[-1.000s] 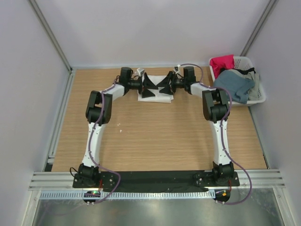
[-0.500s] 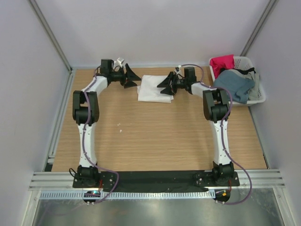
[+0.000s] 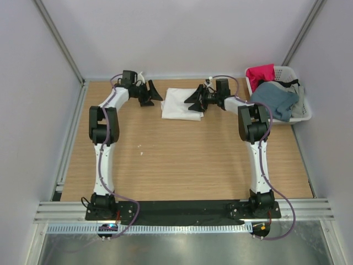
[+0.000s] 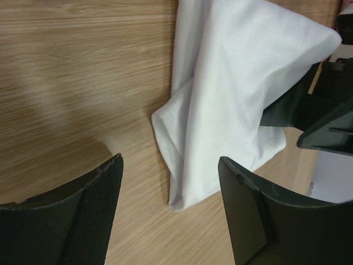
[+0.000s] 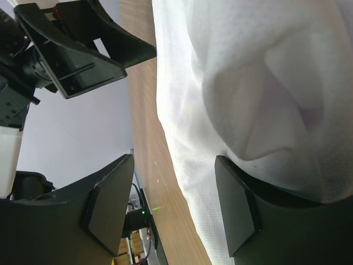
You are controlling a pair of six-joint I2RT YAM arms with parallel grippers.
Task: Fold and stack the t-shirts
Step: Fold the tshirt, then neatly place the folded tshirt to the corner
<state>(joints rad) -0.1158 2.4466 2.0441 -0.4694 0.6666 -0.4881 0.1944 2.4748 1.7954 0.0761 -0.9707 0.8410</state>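
At far table [image 3: 182,160] edge, L tool [image 3: 156,94] spread beside white t-shirt [image 3: 177,104]; R tool [image 3: 191,102] spread, one finger partly under cloth.

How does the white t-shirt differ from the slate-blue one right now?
The white t-shirt lies folded flat on the table; the slate-blue t-shirt sits crumpled in the basket. The white one has the right gripper with open jaws at its edge; the slate-blue one has no gripper near it. Both are soft cloth shirts.
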